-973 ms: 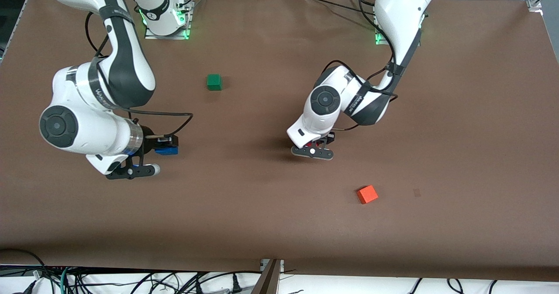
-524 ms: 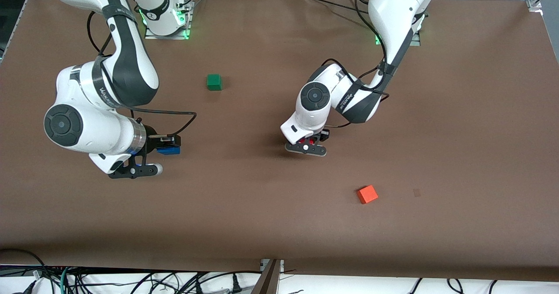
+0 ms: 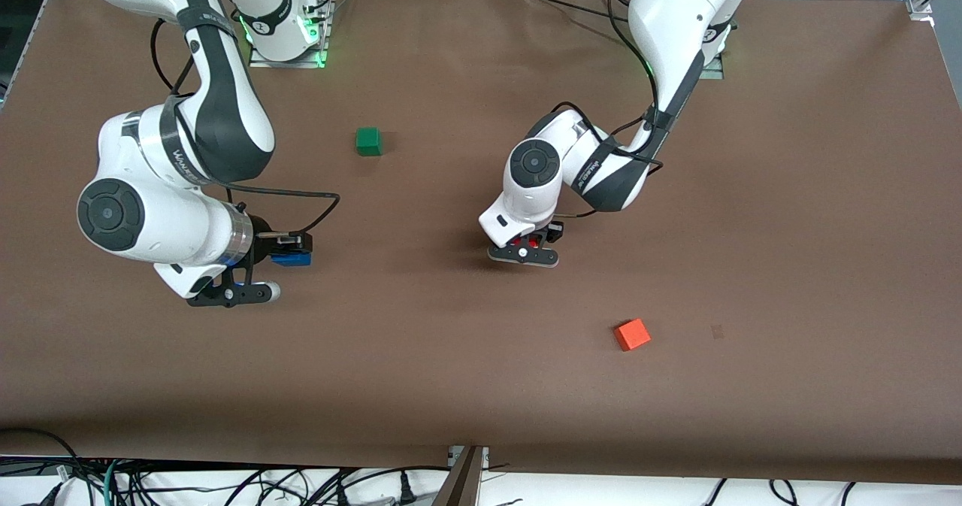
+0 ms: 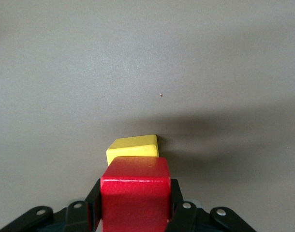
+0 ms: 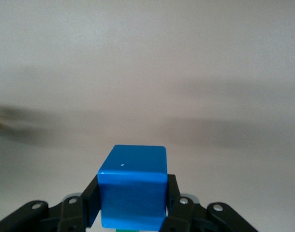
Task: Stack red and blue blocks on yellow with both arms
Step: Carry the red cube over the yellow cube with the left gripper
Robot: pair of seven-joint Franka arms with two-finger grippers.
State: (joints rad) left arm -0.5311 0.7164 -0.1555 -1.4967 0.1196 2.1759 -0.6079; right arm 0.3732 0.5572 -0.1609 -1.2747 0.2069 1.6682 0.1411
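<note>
Matte red block (image 4: 135,192) in left gripper (image 4: 136,212) over yellow cube (image 4: 133,146).

The small matte deep-red cube (image 4: 135,192) sits low and centre in the left wrist view, pinched on two sides by black fingers, its top face level. In the front view only a sliver of red (image 3: 531,243) shows at mid-frame under the wrist. The small matte yellow cube (image 4: 133,147) lies on the brown tabletop, partly hidden by the red one, turned slightly askew. The small matte bright-blue cube (image 5: 133,186) fills the lower centre of the right wrist view, clamped likewise; in the front view it (image 3: 291,259) appears at centre-left, off the table.
</note>
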